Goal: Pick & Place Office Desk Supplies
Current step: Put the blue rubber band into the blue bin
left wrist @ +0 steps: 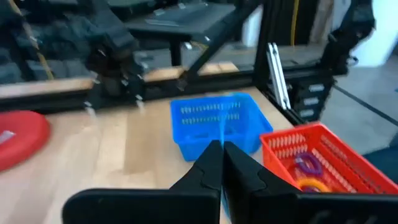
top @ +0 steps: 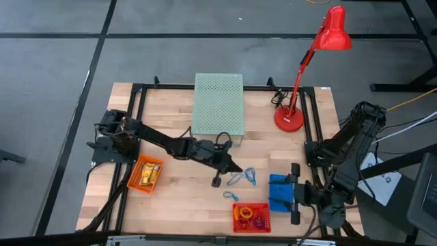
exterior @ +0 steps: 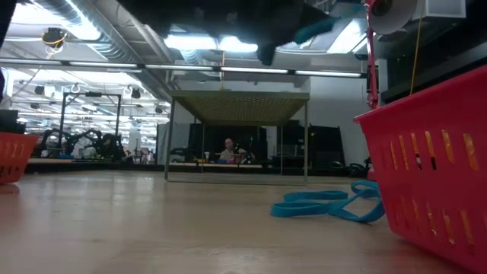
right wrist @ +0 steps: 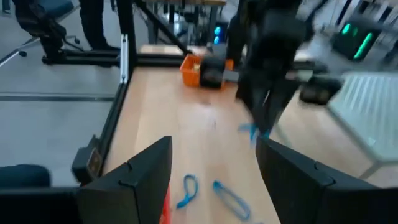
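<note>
My left gripper (top: 234,169) (left wrist: 222,152) hovers over the table's middle, shut on a thin blue loop, and it shows blurred in the right wrist view (right wrist: 258,121). Another blue loop lies flat on the wood just beside it, and one (top: 230,196) lies nearer the front. Yellow pieces (top: 147,176) sit in the orange basket (top: 145,174). Coloured rings (left wrist: 306,167) lie in the red basket (top: 250,217). My right gripper (top: 295,193) (right wrist: 214,180) is open, next to the blue basket (top: 278,191). My left gripper pinches a thin blue loop between its two fingertips. A sliver of the blue strip (left wrist: 222,132) runs out just past the tips, and a bit of it (right wrist: 252,132) hangs below the fingers. Which part of the loop it has cannot be told.
The pale green perforated box (top: 218,102) stands at the far middle on thin legs. The red desk lamp's base (top: 290,117) is at the far right. Black frame rails (top: 136,137) border the table. Bare wood lies between the orange basket and the loops.
</note>
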`<state>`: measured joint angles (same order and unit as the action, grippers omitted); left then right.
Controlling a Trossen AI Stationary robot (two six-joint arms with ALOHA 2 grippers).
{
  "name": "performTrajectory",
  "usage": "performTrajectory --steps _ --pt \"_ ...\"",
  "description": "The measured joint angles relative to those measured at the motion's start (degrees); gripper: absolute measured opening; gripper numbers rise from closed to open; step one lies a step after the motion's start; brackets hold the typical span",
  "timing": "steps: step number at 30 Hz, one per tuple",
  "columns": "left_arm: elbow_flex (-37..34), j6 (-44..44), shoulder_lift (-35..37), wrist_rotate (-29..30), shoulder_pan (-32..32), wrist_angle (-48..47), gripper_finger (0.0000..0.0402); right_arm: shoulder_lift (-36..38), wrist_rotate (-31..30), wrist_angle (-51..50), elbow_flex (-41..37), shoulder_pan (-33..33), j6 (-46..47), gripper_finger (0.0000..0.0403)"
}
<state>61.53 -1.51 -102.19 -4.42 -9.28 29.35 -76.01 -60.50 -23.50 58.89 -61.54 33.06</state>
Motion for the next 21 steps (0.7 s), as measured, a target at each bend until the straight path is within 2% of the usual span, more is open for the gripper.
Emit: performTrajectory --steps 3,8,12,17,21 --pt "4.4 -1.1 -4.2 -1.6 -0.8 -0.9 0.0003 0.0 -1.9 0.8 0.0 -0.5 -2.0 0.0233" --pt "13.5 -3.3 -9.8 -0.1 -2.2 -7.3 0.0004 0.0 -1.0 0.8 0.0 -0.5 -2.0 0.0233" --pt "20.5 -4.6 -14.6 0.0 -2.3 -7.6 0.0004 0.2 -0.6 0.5 0.0 -0.5 -2.4 0.0233" --pt "29.1 -5.8 -21.1 -2.7 -1.5 -7.0 0.0004 2.9 -0.6 0.6 0.0 -1.0 -4.4 0.0233" --pt "34.9 -5.8 -26.2 -4.2 -0.6 -7.2 0.0004 4.9 -3.5 2.8 0.0 -3.1 -8.2 0.0233"
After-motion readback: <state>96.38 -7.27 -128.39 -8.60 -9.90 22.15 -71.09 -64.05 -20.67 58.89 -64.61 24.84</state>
